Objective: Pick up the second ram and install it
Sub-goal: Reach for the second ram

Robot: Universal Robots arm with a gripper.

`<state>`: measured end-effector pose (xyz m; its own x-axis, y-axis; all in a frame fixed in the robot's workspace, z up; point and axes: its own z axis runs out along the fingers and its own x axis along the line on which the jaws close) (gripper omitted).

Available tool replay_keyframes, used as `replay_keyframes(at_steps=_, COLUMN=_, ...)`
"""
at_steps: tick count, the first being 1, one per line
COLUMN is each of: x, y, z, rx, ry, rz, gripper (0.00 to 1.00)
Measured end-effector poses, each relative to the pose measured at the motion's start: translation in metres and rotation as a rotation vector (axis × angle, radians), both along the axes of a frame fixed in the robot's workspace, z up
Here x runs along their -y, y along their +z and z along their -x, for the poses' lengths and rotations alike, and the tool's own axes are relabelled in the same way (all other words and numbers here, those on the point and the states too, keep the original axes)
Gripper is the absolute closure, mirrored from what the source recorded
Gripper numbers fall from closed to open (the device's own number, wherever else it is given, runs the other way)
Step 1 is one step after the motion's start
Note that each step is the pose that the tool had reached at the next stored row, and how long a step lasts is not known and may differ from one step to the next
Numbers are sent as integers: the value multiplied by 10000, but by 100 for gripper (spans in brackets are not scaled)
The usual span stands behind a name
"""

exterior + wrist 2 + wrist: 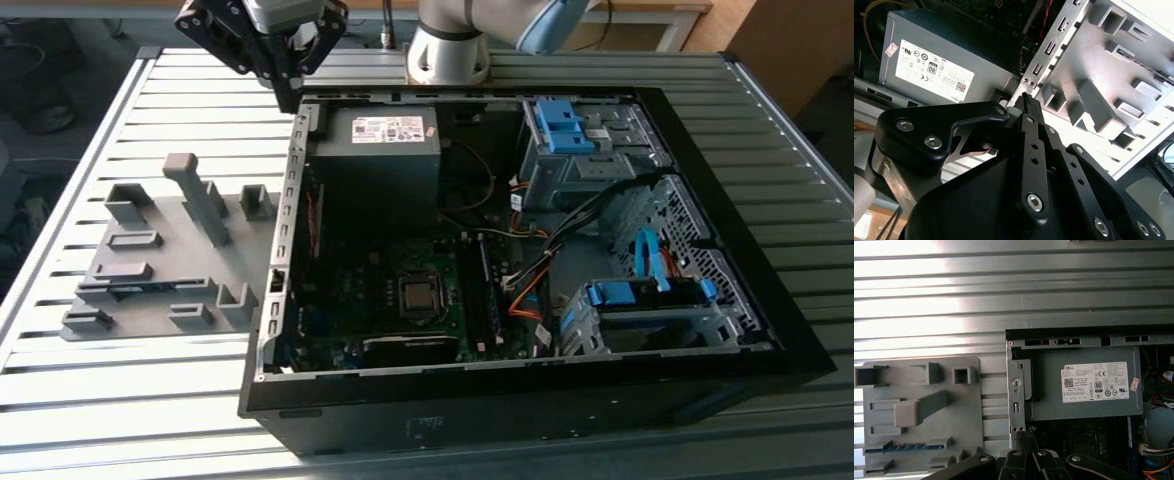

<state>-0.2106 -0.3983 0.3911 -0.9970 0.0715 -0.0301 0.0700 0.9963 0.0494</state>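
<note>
On the slatted metal table point(160, 90), an open computer case point(534, 400) is lying on its side, taking up most of the exterior view's right. Its grey power supply point(380, 150) is sitting at the far end. Just beside the case, on the exterior view's left, a grey holder tray point(167, 225) is resting flat on the slats, with raised blocks and slots.

The gripper point(287, 98) is hanging over the case's far corner on that same side, near the power supply. Its fingers are pressing together to a single tip and are gripping nothing, as both wrist views also suggest.

The second ram point(140, 290) is sitting in a slot near the tray's near edge, well apart from the gripper. In the first wrist view it is showing as a thin blue strip point(906, 446) standing on its long edge, with only the upper edge exposed. Its long axis is running along the table slats, left to right in the exterior view. No end is visibly pointing anywhere different from the other.

It is probably light, stiff and thin. The chips and contacts are likely making it fragile, and the bare board slippery between hard pads. The exposed upper edge near mid-length looks like the soundest hold, pinching across the flat faces so the stick is not tilting.
</note>
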Motion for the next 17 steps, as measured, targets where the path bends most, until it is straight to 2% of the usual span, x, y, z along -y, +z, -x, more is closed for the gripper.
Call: replay_keyframes(at_steps=17, x=0, y=-2, z=62, rx=0, ry=0, rz=0, gripper=89)
